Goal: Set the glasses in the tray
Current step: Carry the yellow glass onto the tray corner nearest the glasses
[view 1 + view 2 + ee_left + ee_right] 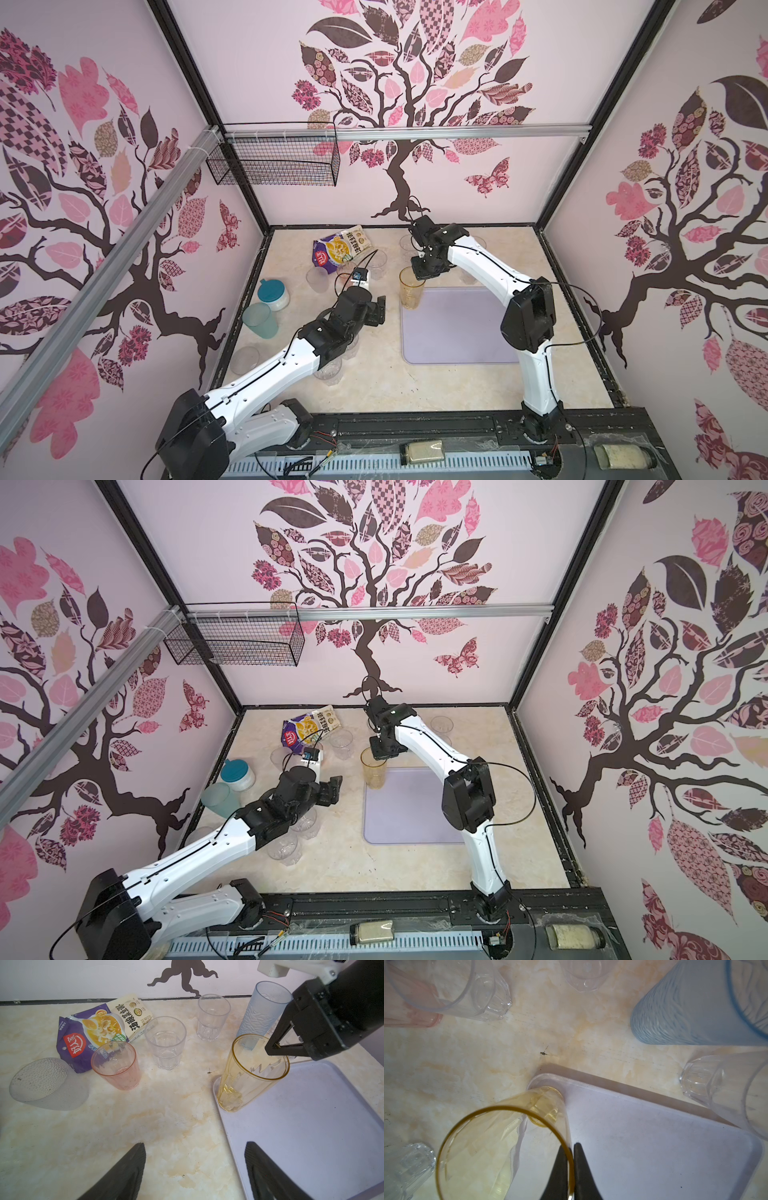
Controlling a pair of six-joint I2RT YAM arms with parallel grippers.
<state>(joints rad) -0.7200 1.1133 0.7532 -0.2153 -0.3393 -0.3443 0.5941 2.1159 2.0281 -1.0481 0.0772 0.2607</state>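
Soft, even light fills both top views, and shadows on the tabletop [374, 386] are faint. The wide lens bows the frame posts [185, 62] near the edges. In the right wrist view the tray [654, 1147] throws a thin shadow past its rim; the blue glass [695, 1001] looks soft, perhaps unfocused.

The tabletop [166, 1122] has a pale marble pattern and is smooth, with only a soft shine. The tray [311, 1126] is smooth lavender plastic, matt. The amber glass [249, 1076] is transparent and glossy, with cut facets in its wall. The blue tumbler [259, 1014] is frosted, its outside covered by fine wavy ridges. The pink glass [118, 1068] and the clear glasses [165, 1043] are shiny and faceted low down. One dimpled glass [41, 1080] is cloudy, rough with tiny bumps. The snack bag [91, 1030] is glossy printed film, wrinkled. The fingers [128, 1172] of the left gripper [195, 1144] are matt black with fine ribs. The wire basket [274, 162] is probably painted metal, but it hangs too far away to be sure.
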